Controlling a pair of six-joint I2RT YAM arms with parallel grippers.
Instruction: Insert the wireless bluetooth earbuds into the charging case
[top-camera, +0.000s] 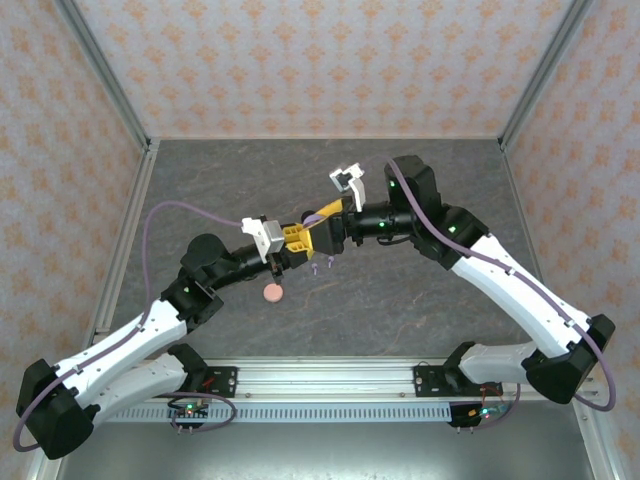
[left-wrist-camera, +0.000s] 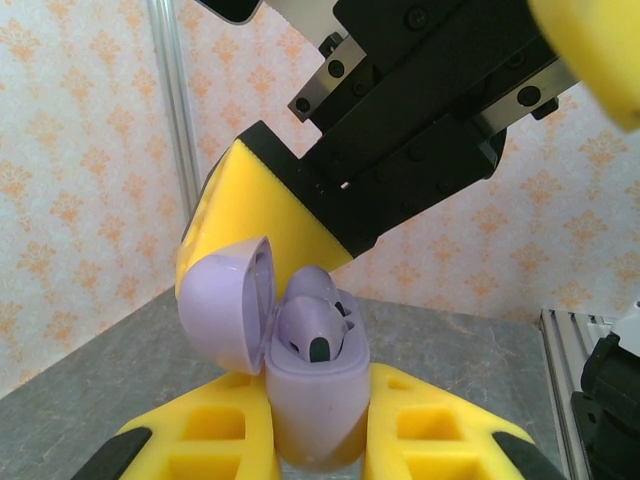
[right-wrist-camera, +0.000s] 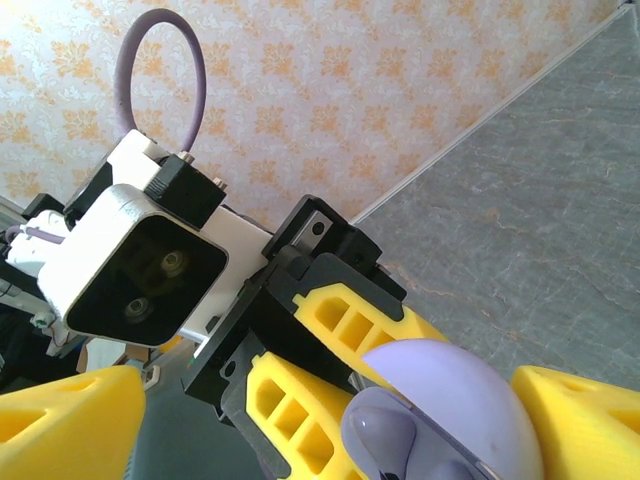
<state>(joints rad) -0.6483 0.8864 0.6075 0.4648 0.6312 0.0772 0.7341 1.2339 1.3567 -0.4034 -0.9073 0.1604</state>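
My left gripper (left-wrist-camera: 318, 440) is shut on a pale purple charging case (left-wrist-camera: 315, 400), which stands upright between its yellow fingers (left-wrist-camera: 200, 440). The lid (left-wrist-camera: 225, 305) hangs open to the left. Two purple earbuds (left-wrist-camera: 318, 325) sit in the case's wells, heads up. My right gripper (right-wrist-camera: 325, 385) is open wide, one yellow finger on each side of the case top, and the lid (right-wrist-camera: 460, 395) lies close to its right finger (right-wrist-camera: 585, 420). In the top view both grippers (top-camera: 293, 240) (top-camera: 320, 224) meet above the table's middle. Two more tiny purple earbuds (top-camera: 316, 266) lie below them.
A round pink disc (top-camera: 272, 293) lies on the grey table (top-camera: 431, 151) just in front of the left gripper. Patterned walls with metal corner posts (top-camera: 110, 75) close in the back and sides. A metal rail (top-camera: 320, 380) runs along the near edge.
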